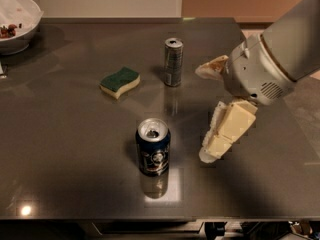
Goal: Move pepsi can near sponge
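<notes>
- A white bowl (17,36) sits at the far left corner of the dark table (65,149).
- The sponge (120,82) lies left of a slim silver can (173,62).
- The pepsi can (153,148) stands upright near the front edge, apart from the sponge.
- The gripper (202,114) hovers right of the pepsi can, fingers spread, holding nothing.
</notes>
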Robot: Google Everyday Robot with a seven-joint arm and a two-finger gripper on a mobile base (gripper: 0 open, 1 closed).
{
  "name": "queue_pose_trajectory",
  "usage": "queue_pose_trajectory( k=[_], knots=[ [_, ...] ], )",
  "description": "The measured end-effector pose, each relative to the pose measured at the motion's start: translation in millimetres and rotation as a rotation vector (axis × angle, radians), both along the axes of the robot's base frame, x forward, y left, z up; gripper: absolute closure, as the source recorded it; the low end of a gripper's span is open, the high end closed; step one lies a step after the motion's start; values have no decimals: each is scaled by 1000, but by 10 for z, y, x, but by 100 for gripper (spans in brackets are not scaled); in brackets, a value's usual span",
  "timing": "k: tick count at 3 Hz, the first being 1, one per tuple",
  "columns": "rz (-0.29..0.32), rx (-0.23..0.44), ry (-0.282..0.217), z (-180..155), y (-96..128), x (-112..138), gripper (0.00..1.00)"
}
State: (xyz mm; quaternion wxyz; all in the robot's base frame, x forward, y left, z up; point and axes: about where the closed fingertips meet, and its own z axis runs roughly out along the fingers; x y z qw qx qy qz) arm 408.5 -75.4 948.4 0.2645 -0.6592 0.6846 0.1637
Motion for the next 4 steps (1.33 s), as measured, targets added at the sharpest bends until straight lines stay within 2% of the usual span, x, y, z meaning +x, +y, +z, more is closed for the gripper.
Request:
queue_pose_trajectory(
  k=[1, 3, 4],
  knots=[
    [65, 60, 40, -141, 366, -128, 0],
    [136, 130, 88, -415, 842, -300, 0],
    [149, 147, 73, -519, 977, -350, 0]
  ],
)
